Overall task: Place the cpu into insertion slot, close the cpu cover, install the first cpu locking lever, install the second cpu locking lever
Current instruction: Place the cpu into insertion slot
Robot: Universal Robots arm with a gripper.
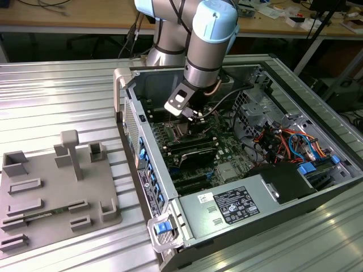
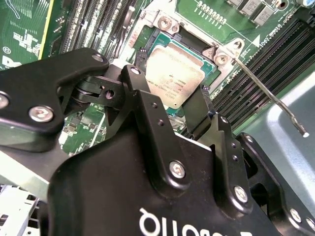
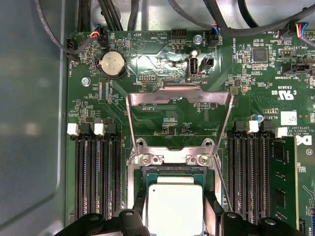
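Jaws pinched on the cpu [image 2: 172, 73], fingers [image 2: 142, 98] on two opposite edges. Gripper [image 2: 169, 83] sits directly over the insertion slot [image 3: 167, 170]. Cpu lines up within the slot's outline; can't tell if it's seated or just above. The cpu cover [image 3: 179, 93] is swung open, off the slot on its hinge side and over the motherboard [image 3: 162, 59]. One locking lever [image 2: 268, 93] sticks out free from a slot corner, unlatched. My read: placement underway and near done. Release, cover and both levers are left.
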